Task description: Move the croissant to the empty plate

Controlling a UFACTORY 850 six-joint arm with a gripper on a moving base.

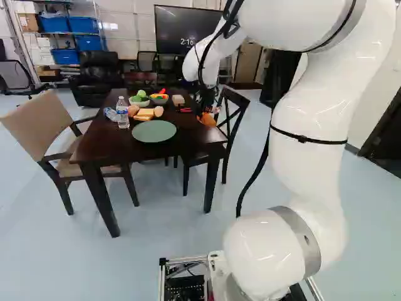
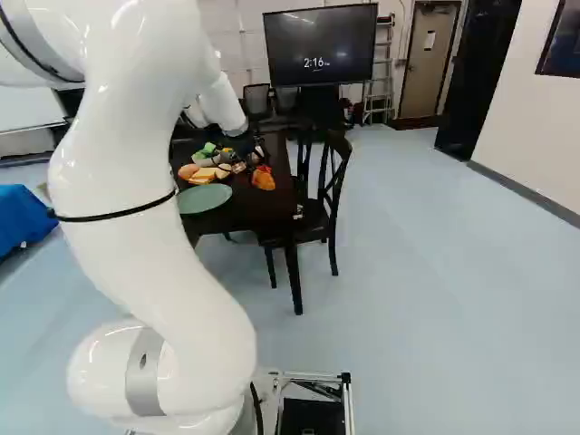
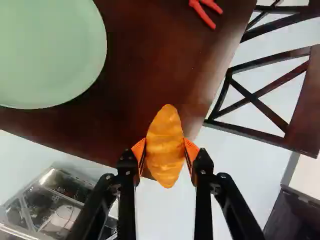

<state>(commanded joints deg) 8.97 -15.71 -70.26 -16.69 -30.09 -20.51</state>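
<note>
Over the table's right part in the left base view, my gripper [image 1: 205,111] points down with the orange-brown croissant [image 1: 207,120] at its tip. In the wrist view the gripper [image 3: 165,150] is shut on the croissant [image 3: 165,142], an orange pad pressing on each side of its middle. One end of the croissant overlaps the table, the other reaches past the table's edge. The green plate [image 3: 47,52] lies bare on the table, ahead of the gripper and off to one side, apart from the croissant; it also shows as a plate [image 1: 154,131] near the table's front.
Behind the plate stand a water bottle [image 1: 123,113], bread pieces [image 1: 145,114] and bowls of food [image 1: 140,100]. A red-handled thing [image 3: 204,11] lies on the table [image 3: 145,65]. A dark chair [image 2: 332,195] stands close at the table's right; a beige chair [image 1: 47,128] is at its left.
</note>
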